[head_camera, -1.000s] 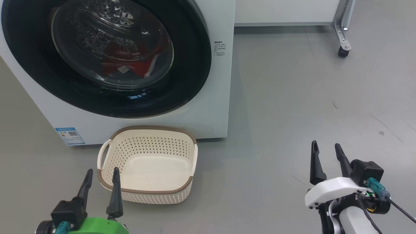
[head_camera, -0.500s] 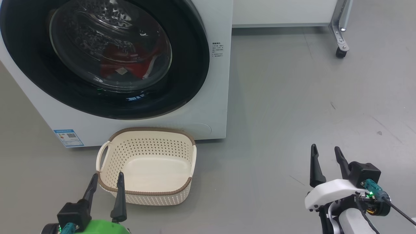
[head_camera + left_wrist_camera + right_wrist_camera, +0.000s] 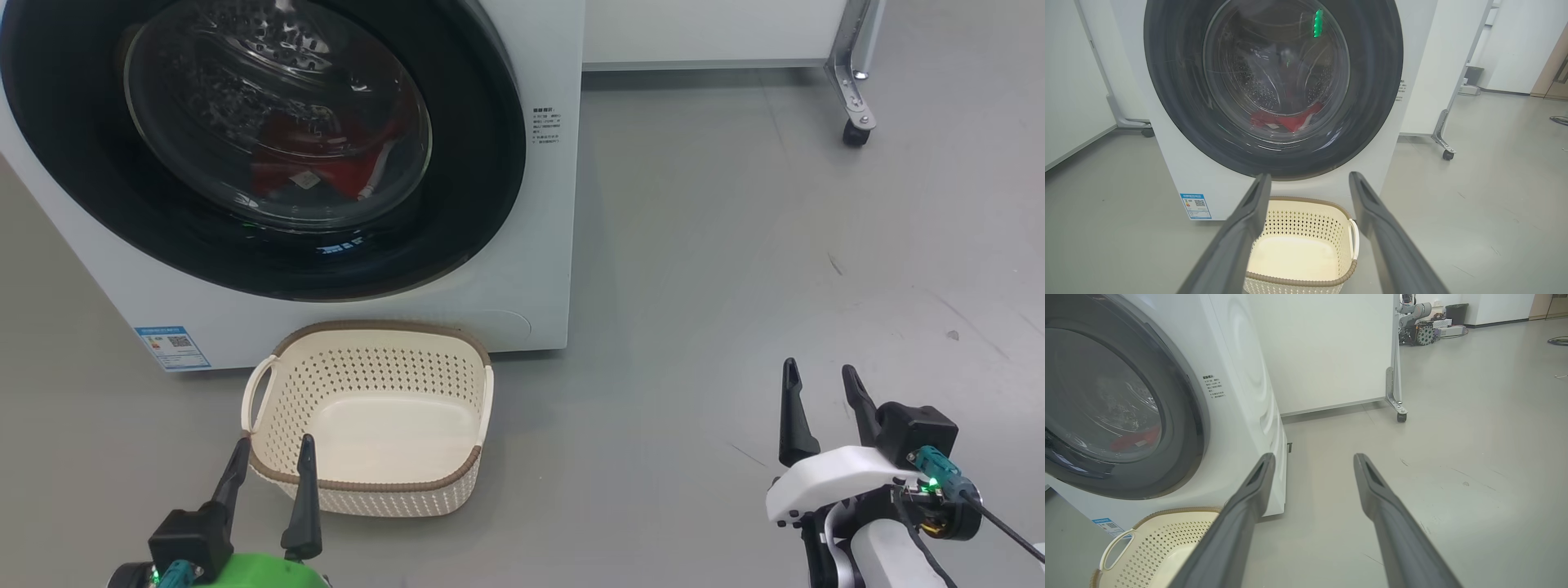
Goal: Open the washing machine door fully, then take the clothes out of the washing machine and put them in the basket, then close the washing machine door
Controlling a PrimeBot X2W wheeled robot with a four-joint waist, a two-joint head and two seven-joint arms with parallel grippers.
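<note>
By one washing machine (image 3: 539, 245): one basket (image 3: 384, 498), left tool (image 3: 275, 441), right tool (image 3: 818, 366).

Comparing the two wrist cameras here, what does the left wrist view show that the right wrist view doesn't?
The left wrist view gives the washing machine door face-on, a green reflection on its glass, and the open left gripper. The right wrist view instead gives the side panel of the washing machine, a black bin far off, and the open right gripper. Both share the door shut, the clothes behind its glass, the basket on the floor in front, and a blue label.
</note>
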